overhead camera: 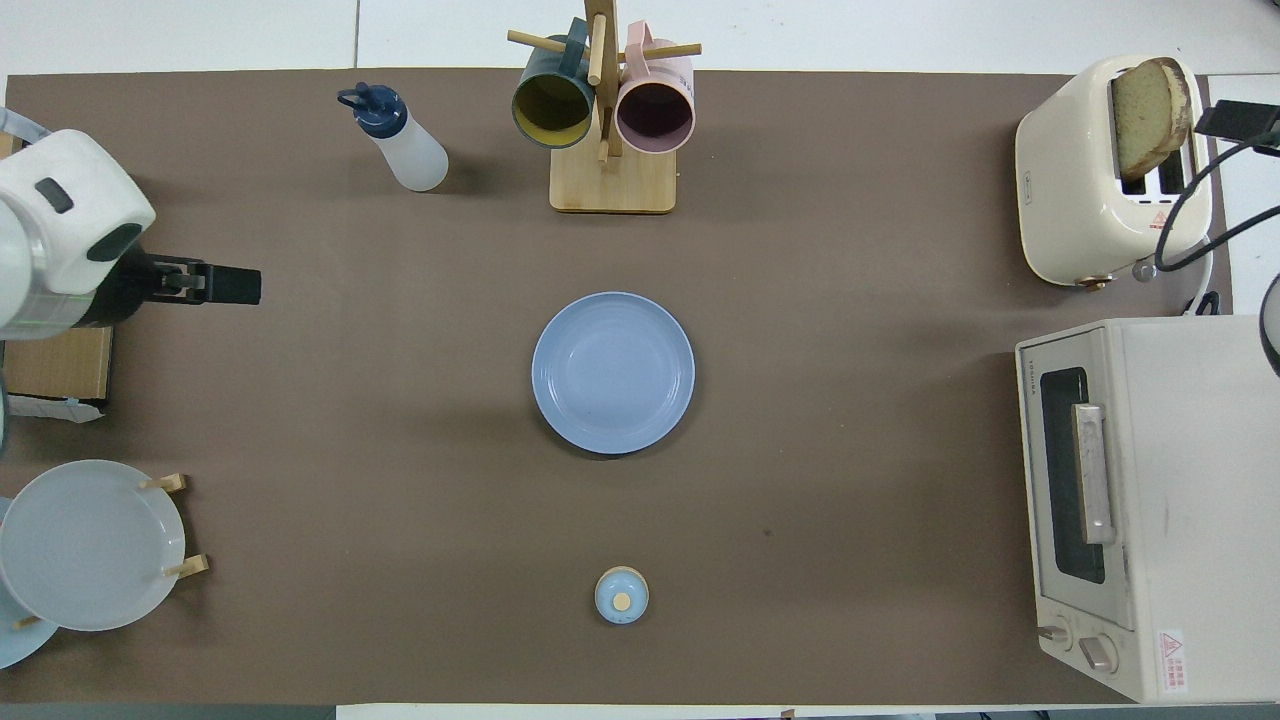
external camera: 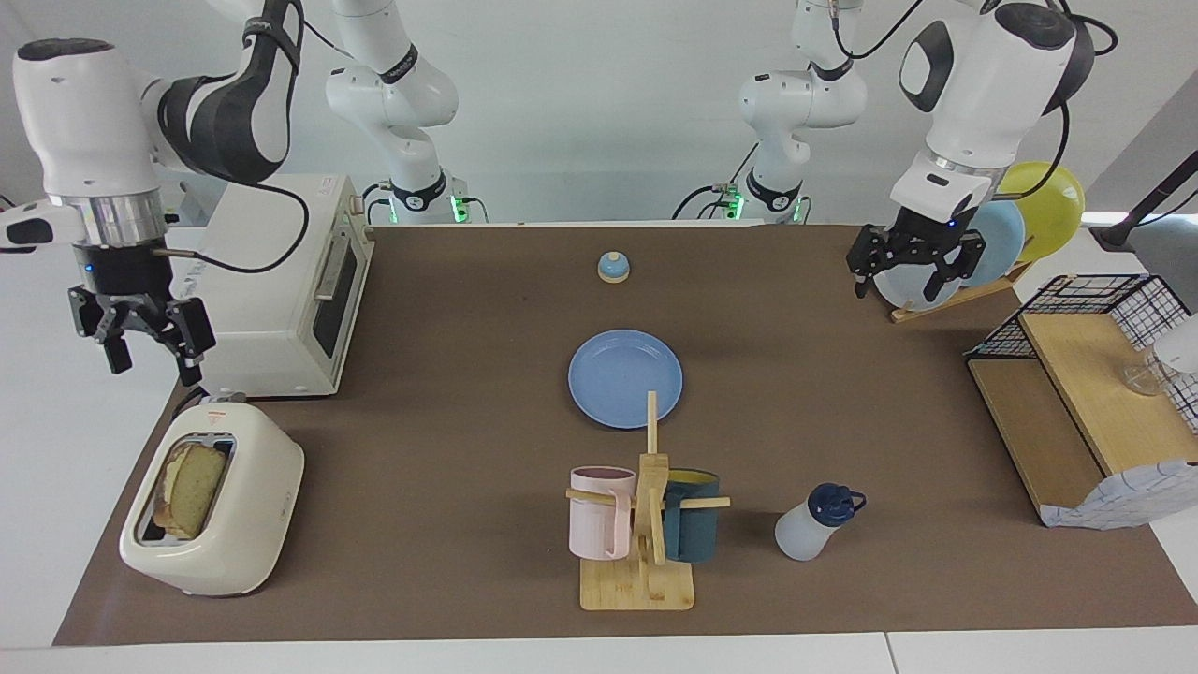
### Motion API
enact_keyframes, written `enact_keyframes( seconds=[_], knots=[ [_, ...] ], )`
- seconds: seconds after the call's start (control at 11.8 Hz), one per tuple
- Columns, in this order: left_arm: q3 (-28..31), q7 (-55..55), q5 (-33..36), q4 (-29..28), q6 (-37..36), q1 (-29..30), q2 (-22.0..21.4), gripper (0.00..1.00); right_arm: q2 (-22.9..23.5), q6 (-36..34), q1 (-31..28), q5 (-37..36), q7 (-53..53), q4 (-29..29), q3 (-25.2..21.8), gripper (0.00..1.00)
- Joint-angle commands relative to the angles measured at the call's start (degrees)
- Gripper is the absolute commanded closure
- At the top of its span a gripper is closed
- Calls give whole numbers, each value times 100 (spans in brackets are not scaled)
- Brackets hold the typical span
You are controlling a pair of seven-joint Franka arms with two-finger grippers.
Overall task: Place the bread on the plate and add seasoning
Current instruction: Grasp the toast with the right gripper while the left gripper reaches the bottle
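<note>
The bread (external camera: 192, 487) (overhead camera: 1150, 115) stands upright in a slot of the cream toaster (external camera: 248, 524) (overhead camera: 1075, 170) at the right arm's end of the table. The blue plate (external camera: 625, 377) (overhead camera: 612, 372) lies bare at the middle of the brown mat. The seasoning (external camera: 810, 529) (overhead camera: 405, 145), a whitish bottle with a navy cap, stands beside the mug tree, farther from the robots than the plate. My right gripper (external camera: 150, 360) (overhead camera: 1235, 120) hangs open in the air beside the toaster oven, just above the toaster's nearer end. My left gripper (external camera: 897, 285) (overhead camera: 245, 286) hangs open over the mat by the plate rack.
A white toaster oven (external camera: 271, 290) (overhead camera: 1150, 500) stands nearer the robots than the toaster. A wooden mug tree (external camera: 646, 505) holds a pink and a dark mug. A small bell (external camera: 613, 268), a rack of pale plates (external camera: 992, 248) and a wire-and-wood shelf (external camera: 1086, 402) are also present.
</note>
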Motion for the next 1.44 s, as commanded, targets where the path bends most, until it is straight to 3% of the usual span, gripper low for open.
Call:
enact_keyframes(
  seconds=[0.0,0.08,0.42,0.93,1.02,1.1,1.19,1.27,1.36],
  knots=[
    [67,-331,-76,-894,1471,-284,-46,0,696,706,-75,565,-151,462,73,0],
    [67,-402,-67,-1071,2061,-381,86,0,803,769,-75,558,-160,516,82,0],
    [85,-508,-23,-1160,3742,-602,1025,0,997,972,30,620,-125,455,82,22],
    [233,-719,-76,-1090,5474,-899,2220,0,813,946,31,620,-1204,-63,82,23],
    [582,-728,-76,-1047,5642,-1266,2423,0,778,920,-4,620,-1284,-98,82,34],
    [1116,-780,-85,-890,5670,-1740,2608,0,778,911,-5,620,-1511,-99,82,56],
    [1626,-1129,-94,-636,5679,-2275,2862,0,769,841,-13,620,-1644,-90,73,84],
    [2153,-1480,-85,-416,5679,-2785,3134,0,769,632,-31,620,-1689,-29,73,100],
    [2402,-1545,-76,-335,5679,-2991,3207,0,786,429,-40,594,-1698,163,73,100]
  ],
)
